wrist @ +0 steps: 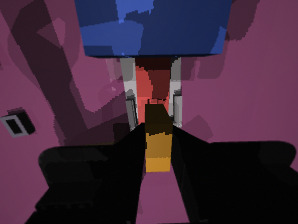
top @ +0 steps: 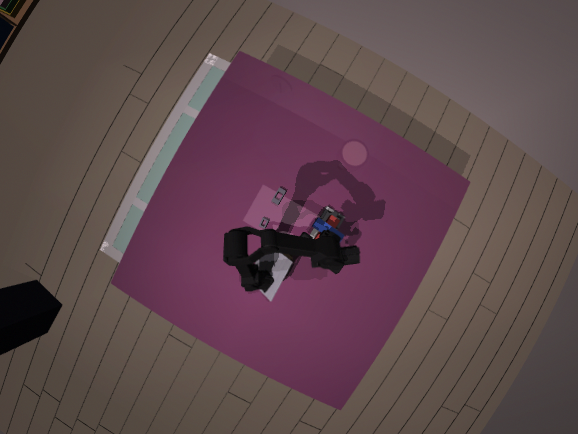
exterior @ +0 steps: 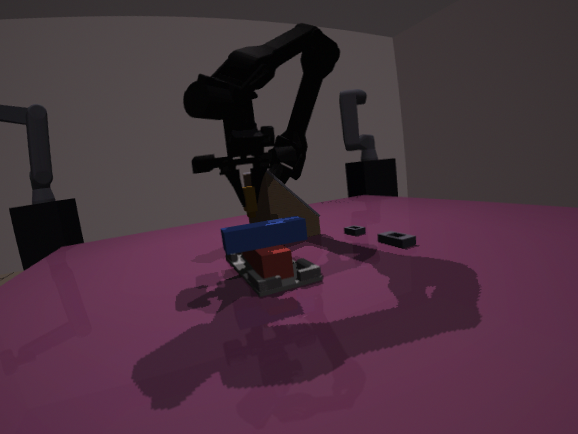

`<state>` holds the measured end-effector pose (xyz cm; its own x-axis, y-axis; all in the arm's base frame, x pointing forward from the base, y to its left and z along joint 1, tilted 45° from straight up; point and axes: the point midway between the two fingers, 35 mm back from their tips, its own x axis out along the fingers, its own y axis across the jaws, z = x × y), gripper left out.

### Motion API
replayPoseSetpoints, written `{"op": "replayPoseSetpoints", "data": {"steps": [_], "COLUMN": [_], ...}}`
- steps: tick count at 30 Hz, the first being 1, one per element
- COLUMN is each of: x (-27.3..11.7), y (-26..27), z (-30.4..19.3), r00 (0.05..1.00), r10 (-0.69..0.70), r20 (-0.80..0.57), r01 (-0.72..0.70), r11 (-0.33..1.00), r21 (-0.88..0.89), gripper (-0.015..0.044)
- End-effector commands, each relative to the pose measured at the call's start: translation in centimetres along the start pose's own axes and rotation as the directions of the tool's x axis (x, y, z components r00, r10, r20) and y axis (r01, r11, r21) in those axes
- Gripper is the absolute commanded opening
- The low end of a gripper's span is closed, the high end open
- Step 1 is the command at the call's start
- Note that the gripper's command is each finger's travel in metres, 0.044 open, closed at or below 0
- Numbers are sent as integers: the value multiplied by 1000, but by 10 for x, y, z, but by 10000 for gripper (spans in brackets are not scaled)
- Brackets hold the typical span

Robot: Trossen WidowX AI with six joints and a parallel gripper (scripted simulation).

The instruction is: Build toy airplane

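Note:
The red fuselage lies in the grey cradle. The blue wing lies across the top of the fuselage; its tab is hidden. My gripper points down, shut on the yellow tail fin. In the wrist view the fin is upright and lined up with the fuselage's tail end, behind the wing. It covers the tail socket. The fin's lower end is hidden behind the wing in the exterior view, so contact cannot be told.
Two small grey holders stand apart from the cradle: a larger one and a smaller one. A wedge-shaped block stands close behind the cradle, near the arm. Other arms stand in the background.

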<state>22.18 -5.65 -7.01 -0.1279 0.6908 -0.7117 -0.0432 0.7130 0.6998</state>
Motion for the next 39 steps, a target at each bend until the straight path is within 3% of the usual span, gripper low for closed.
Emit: {"op": "replayPoseSetpoints", "data": {"steps": [1,39], "x": [0,40], "y": [-1,-3], "z": [0,-1], "r00": [1000,1000], "r10": [-6,-4], "r20": [-3,-3], "r01": [6,4], "r11": [1000,1000], "r21": [-5,-6], "gripper": [65,65]}}
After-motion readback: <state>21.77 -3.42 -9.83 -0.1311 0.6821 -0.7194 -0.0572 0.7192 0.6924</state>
